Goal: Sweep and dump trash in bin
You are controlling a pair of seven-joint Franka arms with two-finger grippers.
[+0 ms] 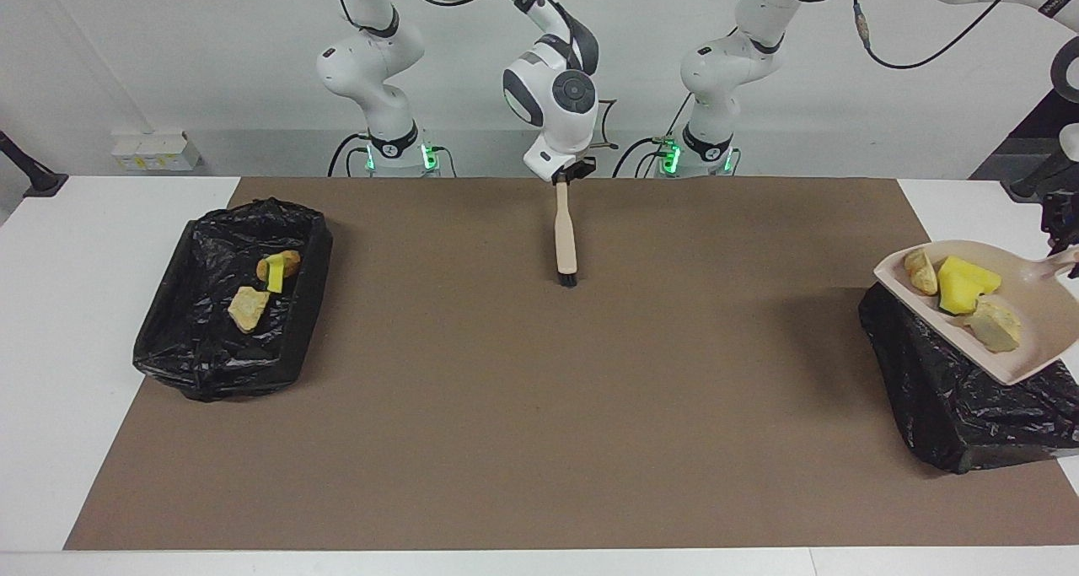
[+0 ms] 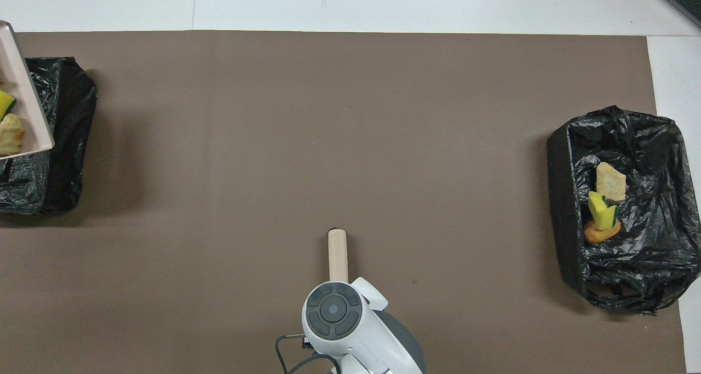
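The beige dustpan [image 1: 1003,340] is held up over the black-lined bin [image 1: 944,390] at the left arm's end of the table. Its handle is pinched by the left gripper [image 1: 1064,251], whose fingers are closed narrowly on it. Four pieces of trash [image 1: 961,293] lie in the pan, away from those fingers. Three more pieces [image 1: 261,285] lie in the other bin [image 1: 211,357]. The brush [image 1: 565,239] is gripped tightly by the right gripper [image 1: 563,175] and hangs over the brown mat [image 1: 506,407].

A: Overhead, what's past the right arm [image 2: 350,330]?
B: Brush head [image 2: 338,253] juts forward from it; end effector hidden.
A: Dustpan [image 2: 27,100]?
B: Edge only, over one black-lined bin [image 2: 60,144]. Other bin [image 2: 569,199] holds three trash pieces [image 2: 605,207].
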